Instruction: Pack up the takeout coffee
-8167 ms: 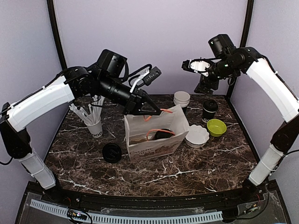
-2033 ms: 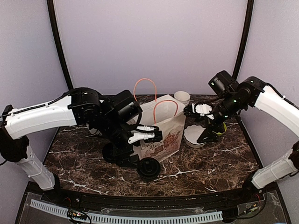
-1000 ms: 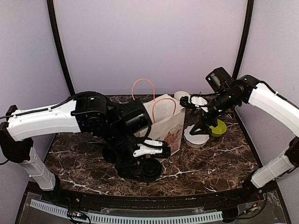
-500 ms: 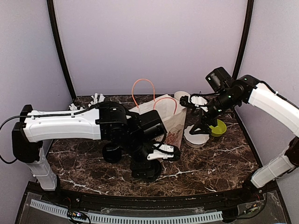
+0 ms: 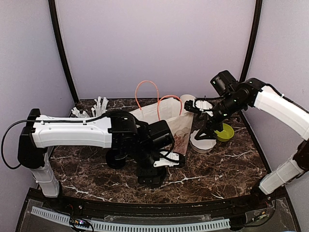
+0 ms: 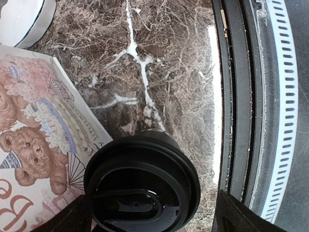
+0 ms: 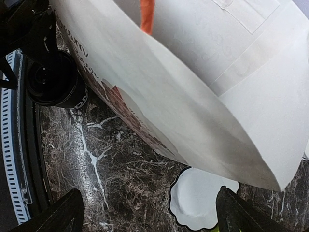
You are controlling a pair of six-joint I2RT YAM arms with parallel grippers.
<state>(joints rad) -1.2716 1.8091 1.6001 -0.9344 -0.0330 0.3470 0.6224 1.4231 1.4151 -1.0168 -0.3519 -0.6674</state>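
Note:
A takeout coffee (image 6: 142, 186), a black cup with a black lid, stands upright on the marble against the bag's front corner (image 5: 152, 178). My left gripper (image 6: 157, 220) hangs straight over it, open. Its dark fingers (image 6: 241, 217) straddle the lid, and marble shows between the right one and the rim. The white paper bag (image 5: 166, 121) with a teddy-bear print and orange handles stands open mid-table. My right gripper (image 5: 197, 122) hovers open at the bag's right side, nothing between its fingers (image 7: 246, 212). The right wrist view shows the bag wall (image 7: 193, 72) and the cup (image 7: 53, 79).
A white scalloped plate (image 5: 203, 140) and a green bowl (image 5: 224, 132) lie right of the bag. Another round black lid (image 5: 115, 158) shows behind my left arm. White sticks (image 5: 99, 104) stand at the back left, stacked cups (image 5: 187, 100) behind the bag. The table's front rail (image 6: 241, 96) is close.
My left arm has come down and settled over the cup in front of the bag, and its jaws have widened. The right gripper has moved down and toward the front.

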